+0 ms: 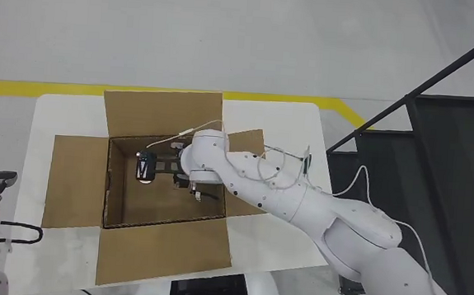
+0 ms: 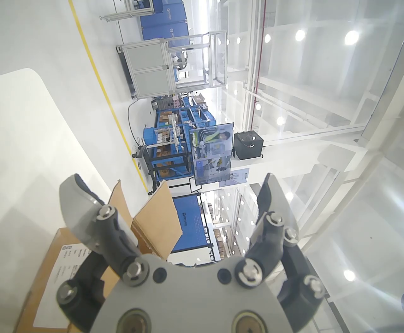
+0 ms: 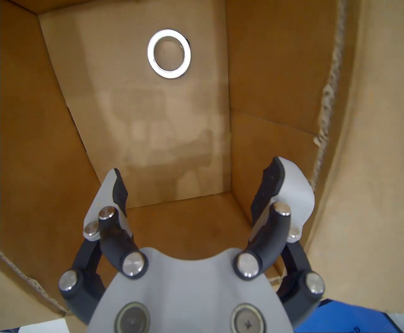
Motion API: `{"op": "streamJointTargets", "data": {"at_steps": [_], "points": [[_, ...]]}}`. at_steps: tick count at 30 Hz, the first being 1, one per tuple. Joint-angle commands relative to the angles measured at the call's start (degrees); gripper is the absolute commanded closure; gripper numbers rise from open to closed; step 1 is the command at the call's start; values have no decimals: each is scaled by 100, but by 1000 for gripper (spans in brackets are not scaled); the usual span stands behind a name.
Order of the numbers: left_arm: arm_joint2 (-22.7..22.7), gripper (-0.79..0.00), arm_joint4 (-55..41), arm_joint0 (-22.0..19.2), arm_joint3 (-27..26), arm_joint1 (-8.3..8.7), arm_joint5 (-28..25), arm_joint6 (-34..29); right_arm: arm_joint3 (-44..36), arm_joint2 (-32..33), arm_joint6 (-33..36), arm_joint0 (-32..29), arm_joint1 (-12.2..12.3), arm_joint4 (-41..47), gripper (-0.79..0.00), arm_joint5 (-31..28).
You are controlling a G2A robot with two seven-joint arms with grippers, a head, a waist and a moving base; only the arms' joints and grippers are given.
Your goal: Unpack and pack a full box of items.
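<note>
A pale grey floor with a yellow line (image 1: 51,90) at 12 o'clock surrounds the white worktop (image 1: 66,107); a black staircase (image 1: 443,154) stands off at 3 o'clock. An open cardboard box (image 1: 161,113) sits mid-worktop, its four flaps folded out flat at 12, 3, 6 and 9 o'clock. The right arm (image 1: 299,203) comes in from 4 o'clock and dips into the box. There the right gripper (image 3: 195,172) hangs with its jaws apart and nothing between them. A silver metal ring (image 3: 151,54) lies flat on the bare cardboard ahead of it, well apart from the jaws. The left gripper (image 2: 172,179) sits off the worktop's edge at 8 o'clock from the box, jaws wide apart and holding nothing.
</note>
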Motion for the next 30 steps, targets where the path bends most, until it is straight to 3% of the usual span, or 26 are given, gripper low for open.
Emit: {"op": "streamJointTargets", "data": {"at_steps": [1, 23, 30], "points": [[0, -785, 0, 0, 0, 0, 0, 0, 28, -13, 1, 4, -12, 15, -785, -32], [0, -785, 0, 0, 0, 0, 0, 0, 6, 5, -127, -32, -9, 25, -785, -49], [0, -785, 0, 0, 0, 0, 0, 0, 228, -4, -891, 84, -100, -80, -785, -900]]}}
